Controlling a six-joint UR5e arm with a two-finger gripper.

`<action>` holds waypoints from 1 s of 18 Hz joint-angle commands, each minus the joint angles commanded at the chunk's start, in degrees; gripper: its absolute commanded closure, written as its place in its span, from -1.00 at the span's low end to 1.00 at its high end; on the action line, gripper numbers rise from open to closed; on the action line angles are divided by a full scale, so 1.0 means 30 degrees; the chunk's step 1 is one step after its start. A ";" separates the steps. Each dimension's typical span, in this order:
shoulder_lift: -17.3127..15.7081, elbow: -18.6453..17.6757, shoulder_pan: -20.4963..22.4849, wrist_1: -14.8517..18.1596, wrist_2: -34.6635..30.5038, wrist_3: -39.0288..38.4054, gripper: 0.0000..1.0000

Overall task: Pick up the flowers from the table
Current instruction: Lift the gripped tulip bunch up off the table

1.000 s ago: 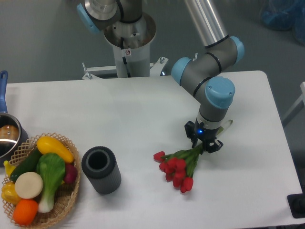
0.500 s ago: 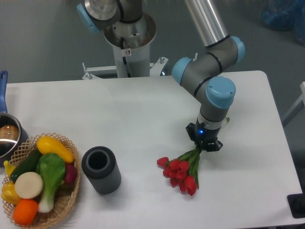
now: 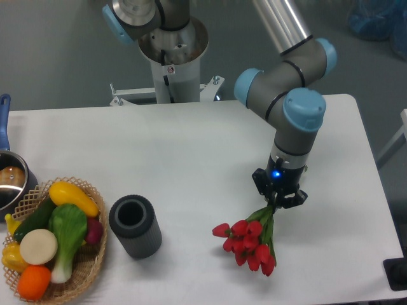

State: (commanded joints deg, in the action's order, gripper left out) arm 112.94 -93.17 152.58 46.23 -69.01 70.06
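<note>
- Since a second ago, the gripper point(image 3: 278, 202) has been shifting toward the right and near edge of the table point(image 3: 191, 146), and the flowers point(image 3: 251, 243) have been swinging with it, their red heads still spreading off to the near left of the fingers.
- The fingers are closing tight on the green stems near their bound end, with no gap showing between them; nothing else is being held.
- The bunch is sticking out sideways from that hold, heads toward the near edge, over the white top near its front right part; whether the lowest buds are brushing the surface or clearing it is not showing from this angle.
- The bunch is looking light and floppy: thin stems likely to bend and swing rather than stay stiff, and soft buds that could crush or snag.
- Holding at the bound stems, where it is being held now, seems the sound place, since the bundle is firmest there and the heads stay free.
- A dark cup point(image 3: 134, 225) and a basket of vegetables point(image 3: 51, 238) are sitting well apart to the left.
</note>
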 joint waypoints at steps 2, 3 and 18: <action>-0.0351 0.0236 0.0000 0.0000 0.0530 -0.0382 0.64; -0.0643 0.0498 -0.0029 0.0000 0.1083 -0.0761 0.64; -0.1642 0.2637 0.0351 0.0000 0.5044 -0.4570 0.64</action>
State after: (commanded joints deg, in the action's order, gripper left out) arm 108.02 -85.26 153.63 46.23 -53.88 56.35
